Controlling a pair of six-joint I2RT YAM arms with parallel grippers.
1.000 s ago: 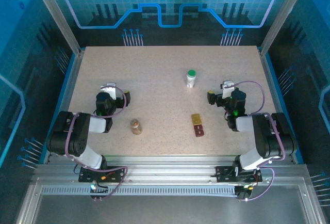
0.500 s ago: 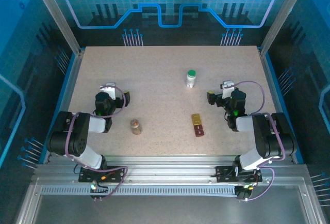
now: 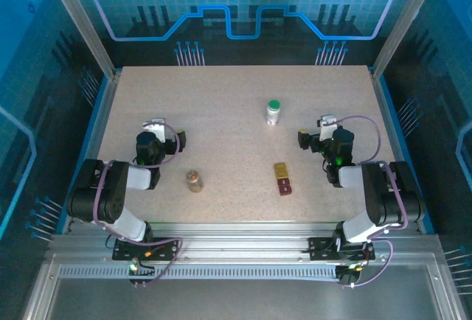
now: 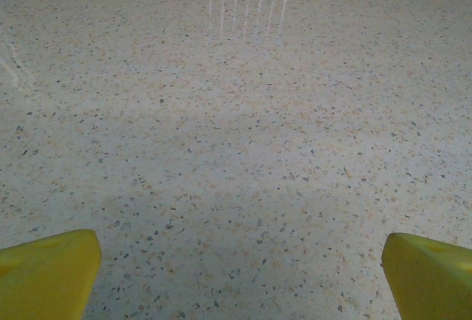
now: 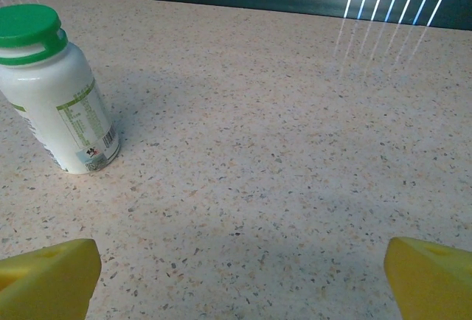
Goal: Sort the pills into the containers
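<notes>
Over at nine o'clock on the speckled counter [image 3: 228, 91], the left arm sits folded low, its yellow left fingers [image 4: 46, 270] spread wide apart with bare counter between them and nothing held. Toward seven o'clock a small brownish bottle [image 3: 194, 181] stands upright, well apart from that arm. At about one o'clock stands a white bottle with a green cap [image 3: 273, 112], upright and closed. Down around five o'clock lie the two tiny containers: the yellow box [image 3: 281, 169] on the far side, and the dark red-brown box [image 3: 284, 185] just beside it at its six o'clock. At three o'clock the right arm crouches, its right fingers [image 5: 48, 276] likewise wide open and empty, the white bottle off at their ten o'clock.
</notes>
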